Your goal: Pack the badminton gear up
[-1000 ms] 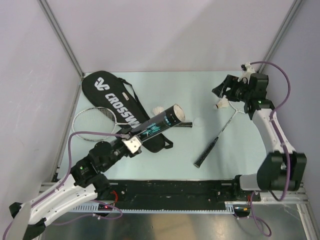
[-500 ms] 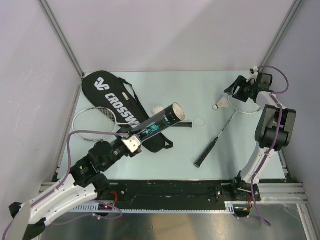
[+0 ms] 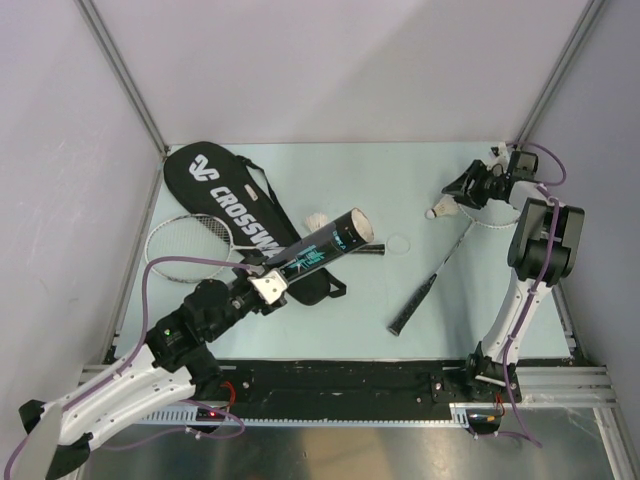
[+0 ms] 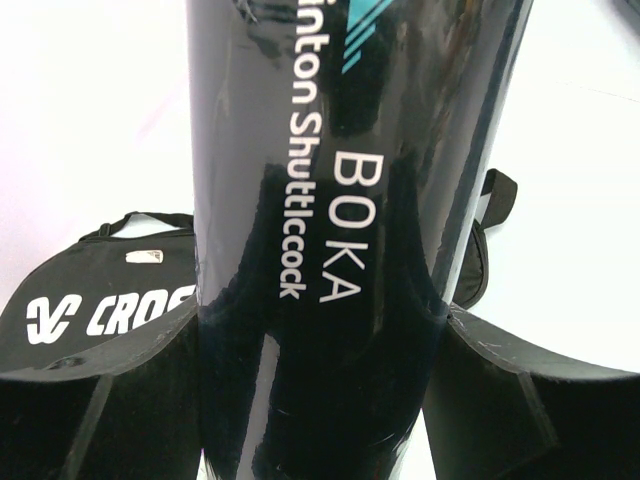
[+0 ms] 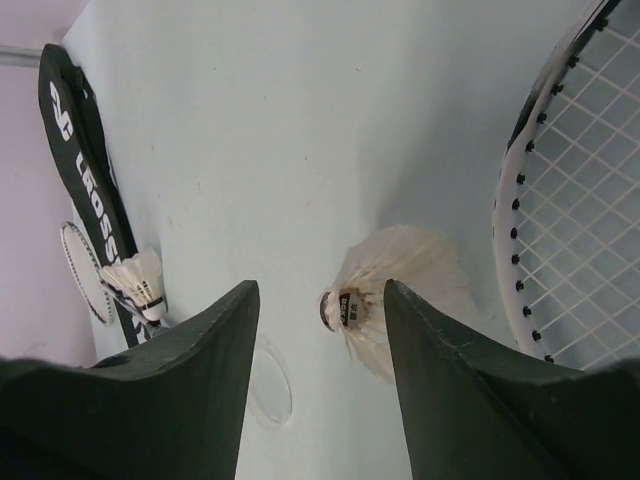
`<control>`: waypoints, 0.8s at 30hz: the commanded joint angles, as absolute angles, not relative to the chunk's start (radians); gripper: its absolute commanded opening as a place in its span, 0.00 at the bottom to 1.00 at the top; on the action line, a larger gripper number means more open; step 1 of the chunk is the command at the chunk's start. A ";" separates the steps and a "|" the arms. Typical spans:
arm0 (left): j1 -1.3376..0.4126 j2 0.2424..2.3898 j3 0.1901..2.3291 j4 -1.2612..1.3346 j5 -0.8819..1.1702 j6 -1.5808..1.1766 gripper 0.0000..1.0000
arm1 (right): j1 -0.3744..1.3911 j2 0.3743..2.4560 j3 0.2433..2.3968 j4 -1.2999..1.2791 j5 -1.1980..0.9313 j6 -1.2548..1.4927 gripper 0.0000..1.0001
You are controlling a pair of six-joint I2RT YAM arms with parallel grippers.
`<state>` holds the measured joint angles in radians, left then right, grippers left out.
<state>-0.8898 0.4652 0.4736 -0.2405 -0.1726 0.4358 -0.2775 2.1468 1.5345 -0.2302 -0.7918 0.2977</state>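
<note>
My left gripper [image 3: 268, 287] [image 4: 315, 400] is shut on the dark teal-printed tube [image 3: 330, 248] [image 4: 350, 230], which slants up to the right with its open end past the black CROSSWAY bag [image 3: 232, 210] [image 4: 90, 310]. One racket [image 3: 190, 245] lies partly on the bag, and a shuttlecock [image 3: 316, 220] [image 5: 135, 280] rests beside the tube's mouth. The second racket [image 3: 430, 280] [image 5: 570, 220] lies at the right. My right gripper [image 3: 462, 190] [image 5: 320, 290] is open, low over the table. The other shuttlecock [image 3: 438, 211] [image 5: 395, 290] lies between its fingers, close to the right one.
A clear round lid [image 3: 398, 243] [image 5: 270, 385] lies on the table near the tube's open end. Grey walls close in the table on the left, back and right. The right arm stands close to the right wall.
The right arm has swung toward the far right corner and brought its gripper down around the shuttlecock, with its jaws narrowing. The left gripper still holds the tube in about the same place.
</note>
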 commanded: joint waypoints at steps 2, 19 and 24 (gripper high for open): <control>-0.891 0.458 0.526 -0.153 -0.169 0.432 0.47 | -0.276 2.124 1.546 -0.273 -0.787 0.266 0.51; -0.892 0.452 0.532 -0.153 -0.164 0.431 0.46 | -0.251 1.743 1.422 -0.341 -0.678 0.293 0.00; -0.892 0.461 0.533 -0.153 -0.161 0.423 0.47 | -0.152 1.526 1.370 -0.314 -0.677 0.331 0.00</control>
